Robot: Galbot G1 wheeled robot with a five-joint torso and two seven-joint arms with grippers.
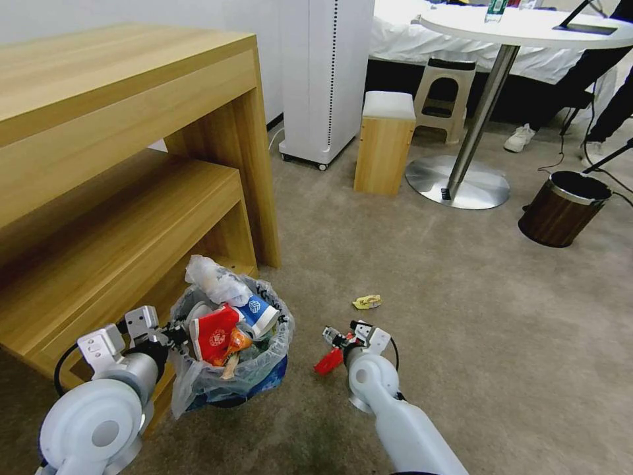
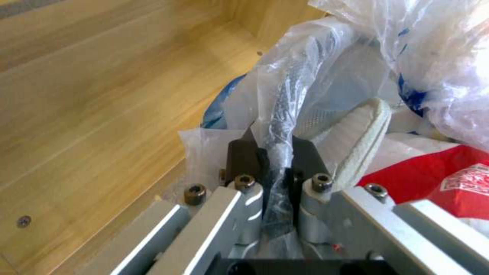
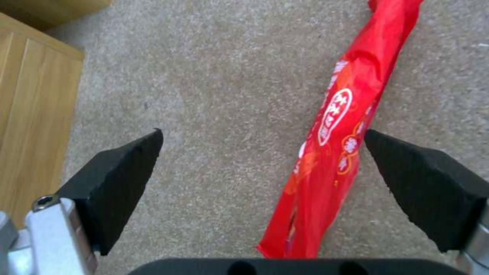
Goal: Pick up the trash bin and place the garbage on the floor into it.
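My left gripper (image 2: 277,152) pinches the bag-lined round dark trash bin (image 1: 231,359) at its rim; my right gripper (image 3: 262,168) gapes around a long red wrapper (image 3: 331,126), close up on carpet

I'm standing in a carpeted bedroom: a white-sheeted bed (image 1: 402,36), round table (image 1: 527,30), wooden stool (image 1: 384,142) and wooden desk (image 1: 119,152).

Grey carpet (image 1: 461,316), light wooden shelving (image 1: 119,165) (two tiers), round white table (image 1: 527,30), wooden stool (image 1: 384,142)
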